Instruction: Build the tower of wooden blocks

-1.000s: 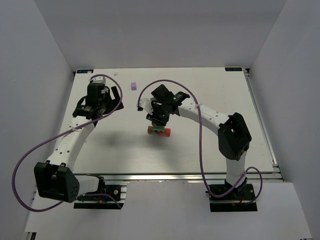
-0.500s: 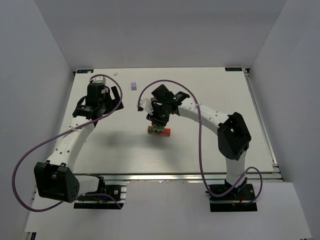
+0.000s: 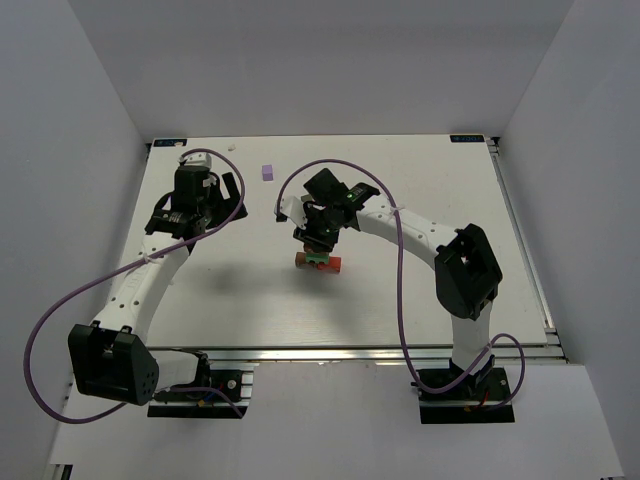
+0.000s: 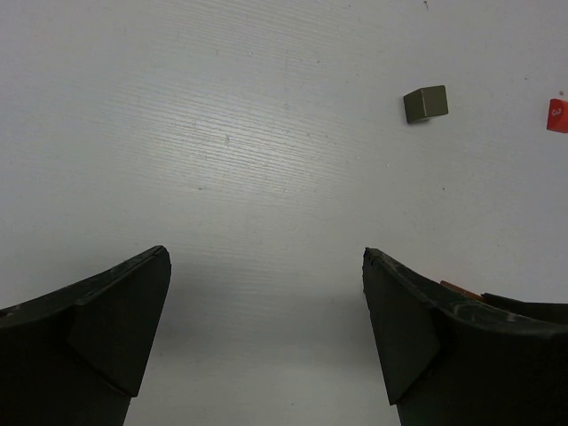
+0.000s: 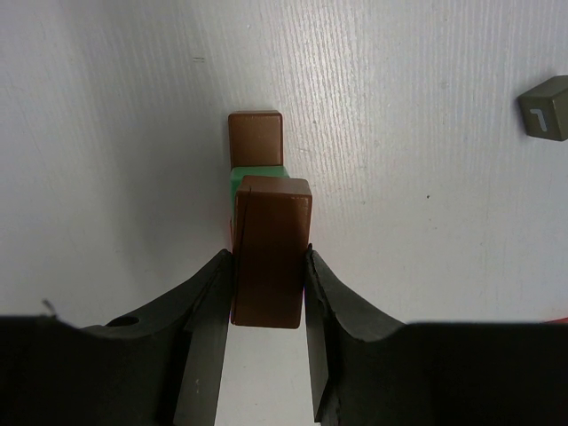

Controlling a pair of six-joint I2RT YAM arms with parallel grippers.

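Note:
My right gripper (image 5: 269, 257) is shut on a brown bar (image 5: 271, 253) and holds it over the tower. Under the bar I see a green block (image 5: 257, 177) and another brown block (image 5: 256, 138). From the top, the tower (image 3: 318, 263) shows brown, green and red pieces just below the right gripper (image 3: 318, 238). A lilac cube (image 3: 266, 171) lies at the back of the table. A dark grey block (image 5: 543, 108) lies behind the tower and also shows in the left wrist view (image 4: 425, 104). My left gripper (image 4: 266, 257) is open and empty over bare table (image 3: 215, 200).
A small red piece (image 4: 557, 115) shows at the right edge of the left wrist view. The white table (image 3: 450, 200) is walled in by grey panels on three sides. Purple cables loop beside both arms.

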